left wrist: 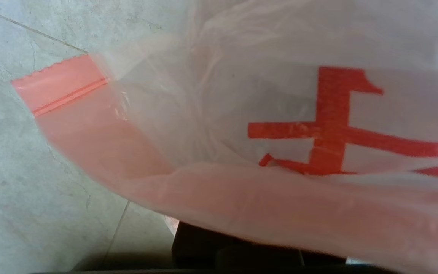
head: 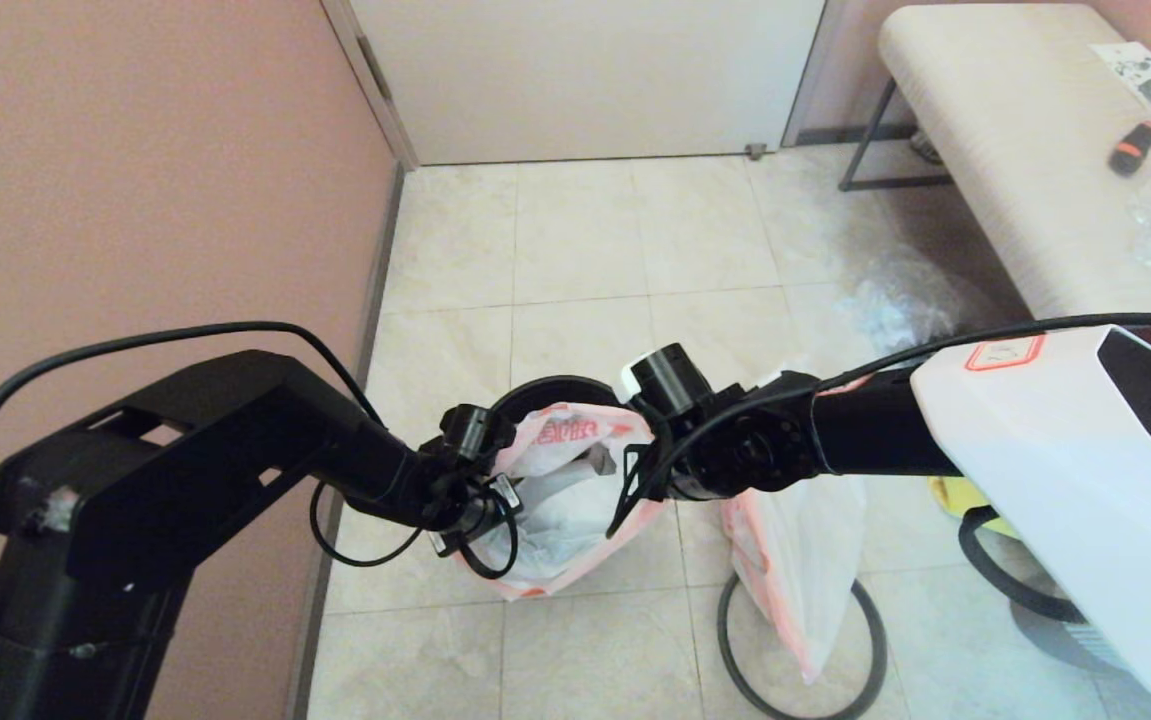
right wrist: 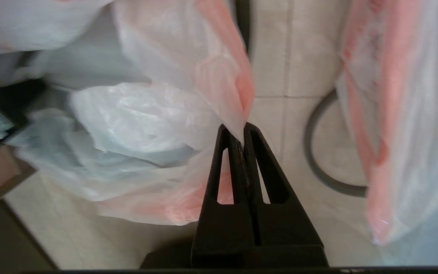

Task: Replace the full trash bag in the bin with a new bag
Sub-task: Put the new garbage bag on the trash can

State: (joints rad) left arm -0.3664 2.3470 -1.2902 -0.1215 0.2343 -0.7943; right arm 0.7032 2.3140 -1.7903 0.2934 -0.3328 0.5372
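Observation:
A full trash bag (head: 555, 520), white with pink-red print and stuffed with crumpled white waste, sits in the black bin between my two grippers. My right gripper (head: 630, 480) is shut on the bag's pink rim (right wrist: 241, 95). At the bag's other side, my left gripper (head: 480, 510) holds the rim, and the plastic (left wrist: 241, 114) covers its jaws in the left wrist view. Behind the bag the black bin (head: 545, 385) shows only its far edge. A second, limp bag (head: 795, 570) of the same kind lies beneath my right arm. The dark grey hoop (head: 725, 650) lies on the floor tiles.
A pink wall (head: 135, 200) runs close along the left and a white door (head: 585, 70) closes the back. A cream bench (head: 1015, 150) with small items stands at the right. A crumpled clear bag (head: 895, 300) and something yellow (head: 950, 495) lie on the floor near it.

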